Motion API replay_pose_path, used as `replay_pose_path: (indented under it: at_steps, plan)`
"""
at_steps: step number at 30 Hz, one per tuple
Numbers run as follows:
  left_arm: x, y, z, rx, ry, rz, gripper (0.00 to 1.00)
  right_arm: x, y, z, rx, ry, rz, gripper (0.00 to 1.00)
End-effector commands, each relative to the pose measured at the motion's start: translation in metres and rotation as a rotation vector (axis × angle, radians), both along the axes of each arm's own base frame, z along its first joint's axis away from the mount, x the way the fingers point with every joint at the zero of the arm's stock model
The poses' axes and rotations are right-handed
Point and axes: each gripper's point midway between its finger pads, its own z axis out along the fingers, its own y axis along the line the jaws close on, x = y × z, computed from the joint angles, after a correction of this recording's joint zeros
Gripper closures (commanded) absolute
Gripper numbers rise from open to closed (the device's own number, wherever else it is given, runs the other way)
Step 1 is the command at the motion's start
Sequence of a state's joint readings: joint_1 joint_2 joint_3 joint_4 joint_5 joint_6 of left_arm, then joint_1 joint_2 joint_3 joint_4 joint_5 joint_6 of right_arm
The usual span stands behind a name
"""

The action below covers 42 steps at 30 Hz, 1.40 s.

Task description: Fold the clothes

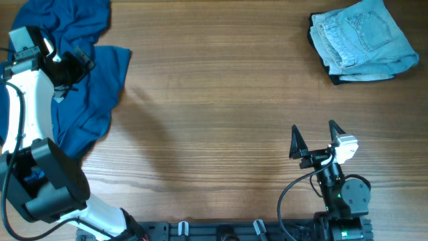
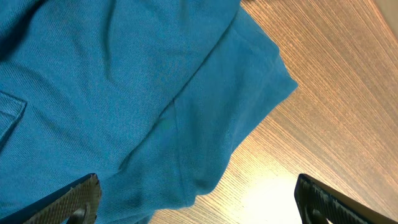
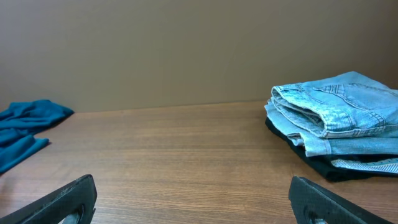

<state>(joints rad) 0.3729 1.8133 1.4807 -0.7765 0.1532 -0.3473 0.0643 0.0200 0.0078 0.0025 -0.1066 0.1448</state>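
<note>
The left gripper (image 2: 196, 190) hangs over the crumpled blue shirt (image 1: 87, 87) at the table's (image 1: 214, 100) far left, jaws spread wide and holding nothing. The right gripper (image 1: 313, 127) is raised near the front right, also spread and empty. The jeans (image 1: 364, 37) lie folded in the far right corner on a dark garment (image 3: 323, 165), well apart from both arms. The main risk is on the left. The shirt is bunched in loose layers, so a pinch from here may take several layers or only a fold's crest, and a lift would then drag the heap instead of spreading it. Part of the shirt runs off the overhead view at the top and left, so the table edge there cannot be seen and cloth pulled that way could slide off. The left arm's own body also lies across the shirt's near side. The wide bare middle of the table is the open room for laying the shirt flat, and a careless sweep to the right could knock the jeans.
</note>
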Motion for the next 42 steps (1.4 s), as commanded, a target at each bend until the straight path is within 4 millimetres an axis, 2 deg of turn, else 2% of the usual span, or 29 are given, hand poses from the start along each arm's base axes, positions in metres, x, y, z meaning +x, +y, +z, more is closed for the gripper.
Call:
replay_pose_path:
  at_steps: [1, 4, 7, 8, 11, 14, 17, 21, 26, 31, 36, 42]
  plan:
    - [0.003, -0.001, 0.013, 0.014, -0.03, 0.002, 0.0, -0.001, -0.002, 0.003, -0.012, -0.019, -0.013, 0.0]
    - [0.004, -0.01, 0.038, 0.044, -0.085, -0.018, 0.0, -0.001, -0.002, 0.003, -0.012, -0.019, -0.013, 0.0]
    - [-0.001, -0.02, 0.077, 0.121, -0.155, -0.033, 0.0, -0.001, -0.002, 0.003, -0.012, -0.019, -0.013, 0.0]
    - [-0.003, -0.029, 0.103, 0.167, -0.215, -0.046, 0.0, -0.001, -0.002, 0.003, -0.012, -0.019, -0.013, 0.0]
    - [-0.004, -0.063, 0.153, 0.275, -0.362, -0.201, 0.0, -0.001, -0.002, 0.003, -0.012, -0.019, -0.013, 0.0]
    - [-0.015, -0.105, 0.191, 0.391, -0.511, -0.39, 0.0, -0.001, -0.002, 0.003, -0.012, -0.019, -0.013, 0.0]
    - [-0.039, -0.135, 0.204, 0.423, -0.607, -0.512, 0.0, -0.001, -0.002, 0.003, -0.012, -0.019, -0.013, 0.0]
    - [-0.067, -0.154, 0.19, 0.387, -0.712, -0.572, 0.0, -0.001, -0.002, 0.003, -0.012, -0.019, -0.013, 0.0]
    - [-0.1, -0.166, 0.14, 0.402, -0.873, -0.596, 0.0, -0.001, -0.002, 0.003, -0.012, -0.019, -0.013, 0.0]
    - [-0.131, -0.17, 0.106, 0.439, -1.026, -0.586, 0.0, -0.001, -0.002, 0.003, -0.012, -0.019, -0.013, 0.0]
    - [-0.152, -0.17, 0.086, 0.467, -1.091, -0.572, 0.0, -0.001, -0.002, 0.003, -0.012, -0.019, -0.013, 0.0]
    - [-0.167, -0.17, 0.082, 0.494, -1.146, -0.556, 0.0, -0.001, -0.002, 0.003, -0.012, -0.019, -0.013, 0.0]
